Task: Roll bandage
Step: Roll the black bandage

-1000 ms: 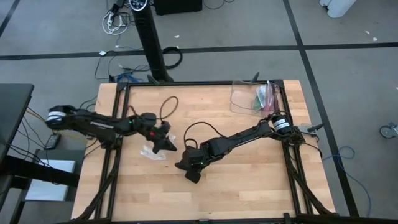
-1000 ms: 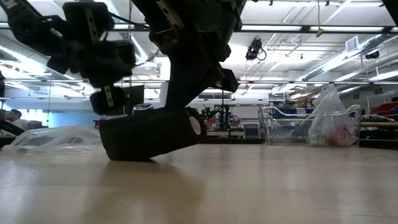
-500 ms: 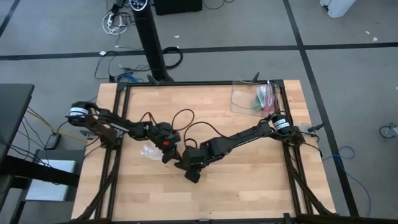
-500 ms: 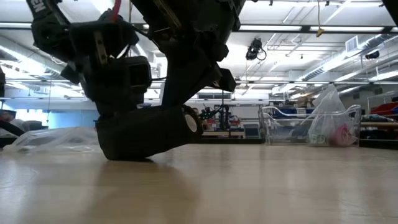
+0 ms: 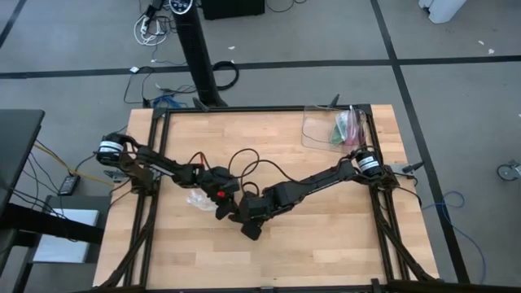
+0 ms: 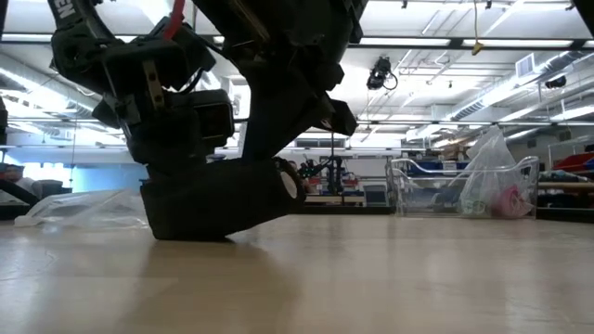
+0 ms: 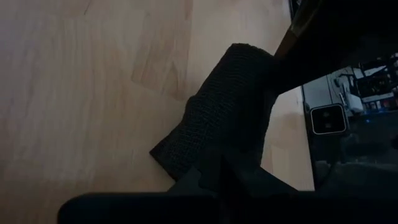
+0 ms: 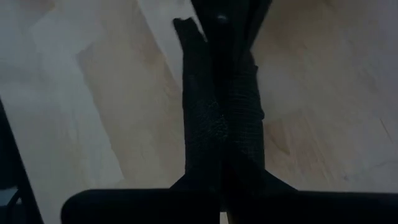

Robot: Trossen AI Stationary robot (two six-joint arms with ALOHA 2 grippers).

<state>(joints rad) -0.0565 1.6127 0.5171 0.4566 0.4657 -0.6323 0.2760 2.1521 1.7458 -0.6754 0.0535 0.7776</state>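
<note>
Since a second ago the left arm has swung in across the table, so the left gripper [image 5: 223, 203] now sits tight against the near end of the bandage [image 5: 249, 221], fingers closed with the dark roll pressed against their tips. A crumpled clear plastic bag [image 5: 198, 198] lies just behind that gripper, on the side away from the roll. To the right, the right gripper [image 5: 247, 216] is clamped shut on the bandage, one end tipped off the wooden table [image 5: 326, 236] in the low view. Probably the right grip steadies the roll while the left tucks or tightens it. Well beyond the right arm stands a clear bin [image 5: 326, 126].
</note>
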